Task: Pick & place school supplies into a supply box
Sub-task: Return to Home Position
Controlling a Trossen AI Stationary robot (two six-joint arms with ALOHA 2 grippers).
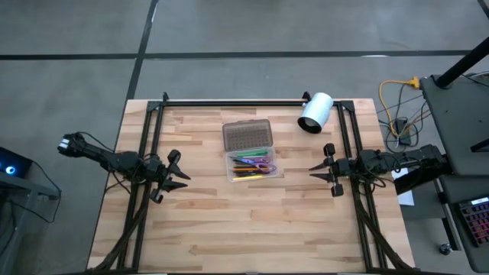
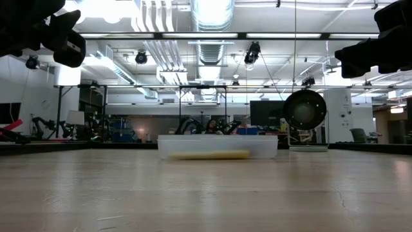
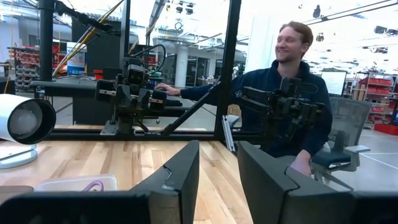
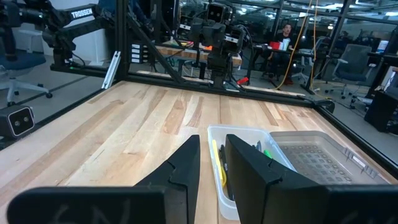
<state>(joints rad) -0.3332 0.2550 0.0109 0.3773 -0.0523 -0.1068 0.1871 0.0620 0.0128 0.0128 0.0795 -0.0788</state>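
The supply box [image 1: 250,156] lies at the table's middle, its clear tray [image 4: 239,168] open and its grey textured lid [image 1: 248,136] flat on the far side. Green, orange and yellow pens and purple-handled scissors [image 1: 254,163] lie inside the tray. My left gripper [image 1: 182,174] hovers left of the box, open by a narrow gap [image 3: 217,146] and pointing at it. My right gripper [image 1: 313,171] hovers right of the box, also narrowly open [image 4: 212,138]. Both stand well above the table in the low view, left [image 2: 58,38] and right [image 2: 367,58].
A white lamp stands on its base at the far right of the table. Black frame rails [image 1: 244,102] run along the far edge and both sides. A person [image 3: 292,93] sits beyond the table's right side. Bare wood [image 1: 244,229] lies near the box.
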